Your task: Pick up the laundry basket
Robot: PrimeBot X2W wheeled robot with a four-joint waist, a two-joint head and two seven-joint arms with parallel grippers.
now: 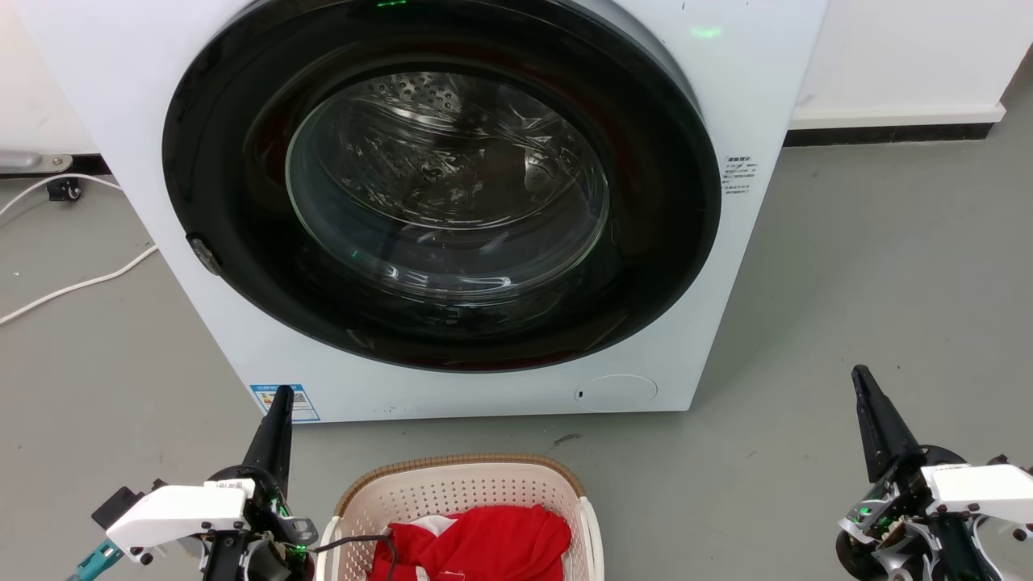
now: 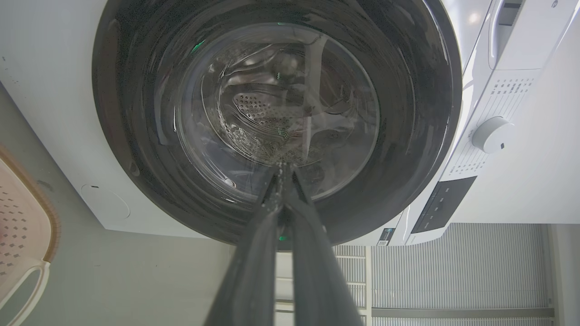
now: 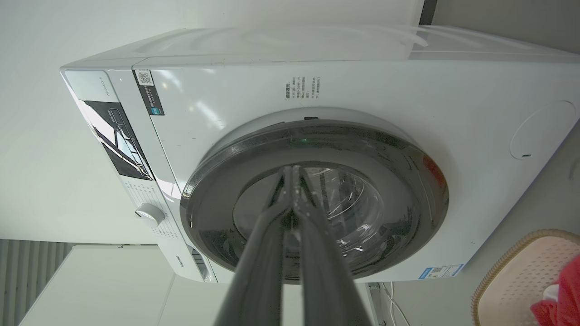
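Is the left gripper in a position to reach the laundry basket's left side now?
Probably yes. The left gripper sits right beside the laundry basket, with nothing standing between them. However, its fingers are shut and point toward the washer, so it would need to turn and open first.

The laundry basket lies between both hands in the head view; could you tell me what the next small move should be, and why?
Probably bring the right hand in toward the right handle of the laundry basket. Both hands look shut and point at the washing machine; the left hand sits beside the left handle, the right one stands well off.
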